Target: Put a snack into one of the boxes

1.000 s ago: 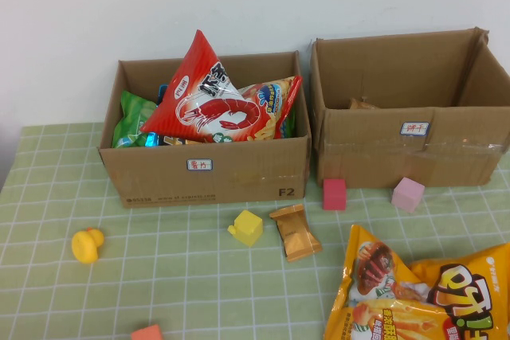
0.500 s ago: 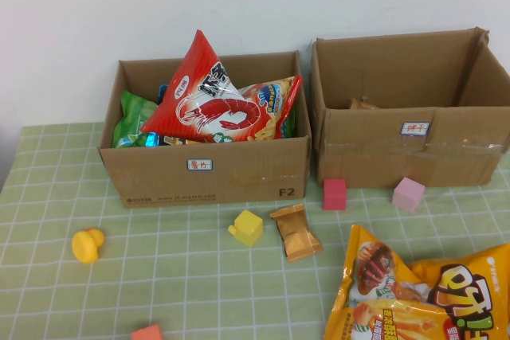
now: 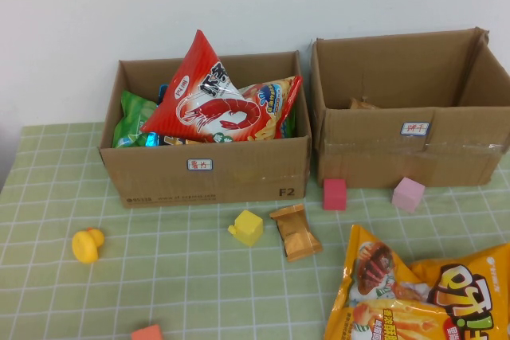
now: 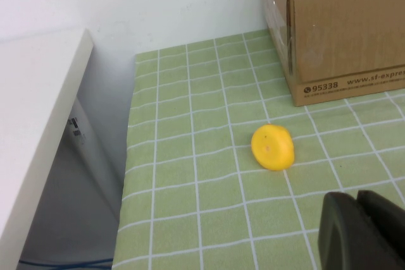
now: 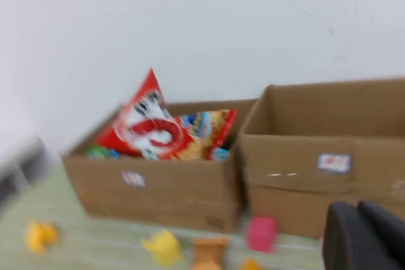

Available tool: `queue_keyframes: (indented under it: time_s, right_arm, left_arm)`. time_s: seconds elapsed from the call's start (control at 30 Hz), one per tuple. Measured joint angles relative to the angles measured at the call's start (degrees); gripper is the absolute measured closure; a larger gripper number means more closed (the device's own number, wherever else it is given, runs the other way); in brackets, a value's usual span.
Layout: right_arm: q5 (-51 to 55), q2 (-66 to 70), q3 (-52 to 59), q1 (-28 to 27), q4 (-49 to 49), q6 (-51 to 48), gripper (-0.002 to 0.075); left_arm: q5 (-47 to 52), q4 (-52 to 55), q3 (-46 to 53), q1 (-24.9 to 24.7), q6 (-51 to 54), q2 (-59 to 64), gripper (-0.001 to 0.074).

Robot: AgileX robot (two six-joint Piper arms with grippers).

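Looked like a lab test setup: green checked cloth on the surface, labelled cardboard boxes, plain white wall.

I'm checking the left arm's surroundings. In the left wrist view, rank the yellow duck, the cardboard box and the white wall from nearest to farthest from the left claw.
1. Yellow duck, on the green cloth just ahead of the left claw.
2. Cardboard box, beyond the duck, holding snacks.
3. White wall, behind the table.

The right claw faces both boxes in its own wrist view.
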Motion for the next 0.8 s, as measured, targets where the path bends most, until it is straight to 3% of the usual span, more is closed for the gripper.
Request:
queue_keyframes:
  time_s: [0.3,0.53,0.8]
  right_arm:
    - [21.94,23.96,-23.89,0.0,-18.76,-18.45,0.0728]
    - [35.28,42.46,-36.18,0.0,-23.05,-26.23,0.0728]
    - [41.81,59.53,-41.4,8.79,-24.9,-29.38,0.0728]
  left_arm:
    - [0.0,0.0,0.0,0.0,-0.1,0.0,0.0738]
    - [0.0,0.0,0.0,0.0,-0.1,0.0,0.0738]
    - [0.0,0.0,0.0,0.0,-0.1,0.0,0.0738]
